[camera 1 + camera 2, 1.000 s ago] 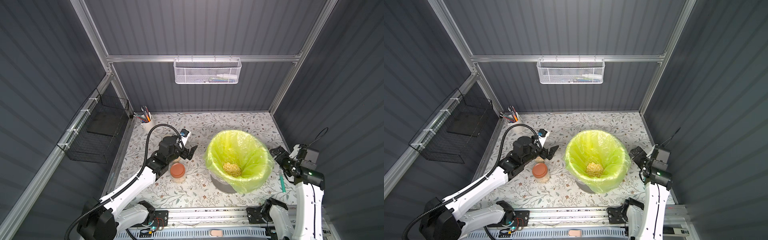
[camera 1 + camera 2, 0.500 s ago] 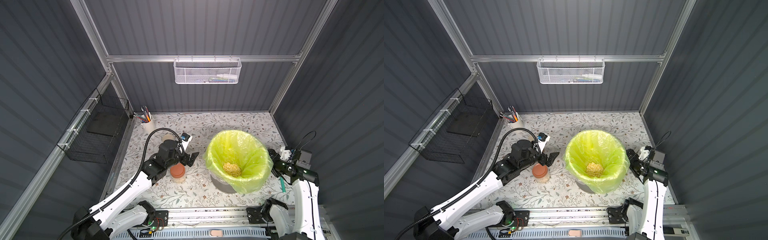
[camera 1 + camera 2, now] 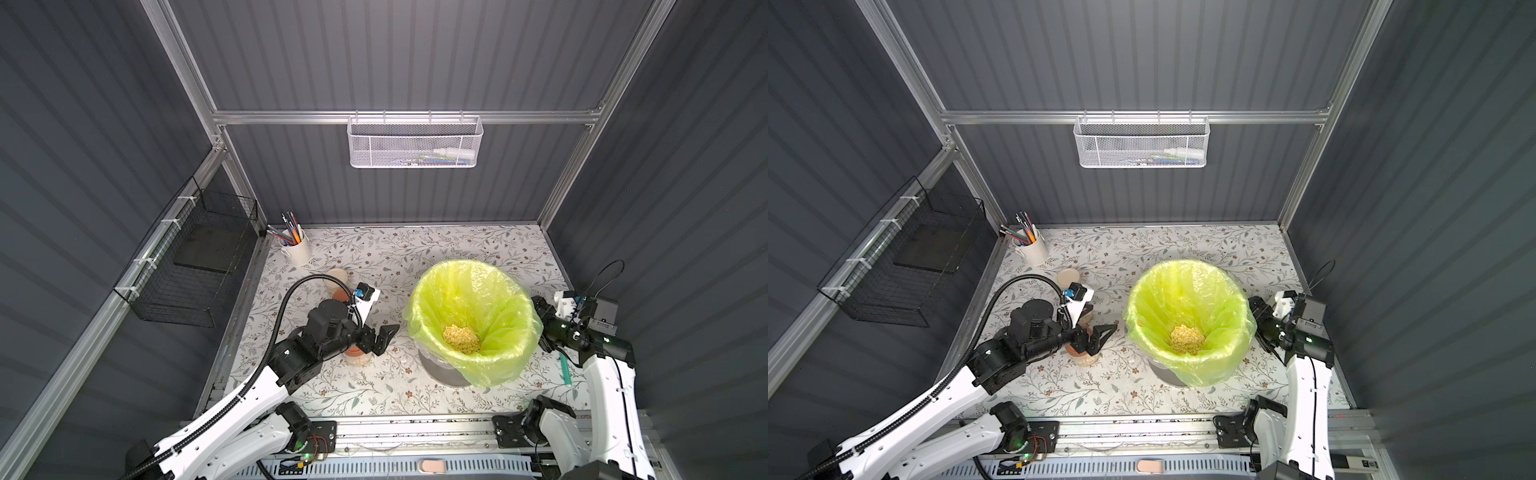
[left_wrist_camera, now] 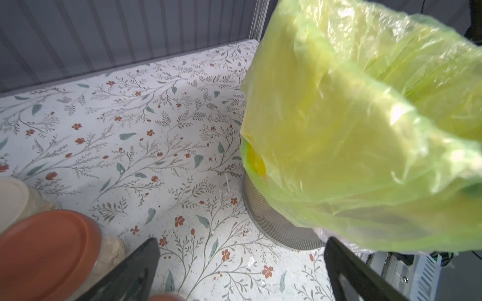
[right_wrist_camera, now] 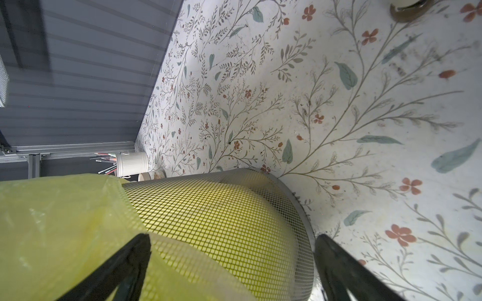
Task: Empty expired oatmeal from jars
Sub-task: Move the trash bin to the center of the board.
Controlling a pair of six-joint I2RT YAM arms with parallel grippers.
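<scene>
Three jars stand at the left of the floral table: a cream-lidded jar at the back, a terracotta-lidded jar in front of it, and a second terracotta-lidded jar half hidden under my left arm. My left gripper hangs open and empty just right of this front jar, between it and the bin. In the left wrist view the gripper frames bare table, with a terracotta lid beside one finger. A heap of oatmeal lies inside the bag. My right gripper is open at the bin's right side.
The grey mesh bin with its yellow-green bag takes up the table's centre right. A white pen cup stands at the back left corner. A green pen lies by the right arm. Wire baskets hang on the back and left walls.
My left gripper has come forward, from beside the back jars to the front terracotta jar. My right gripper has turned and closed in on the bin's side.
</scene>
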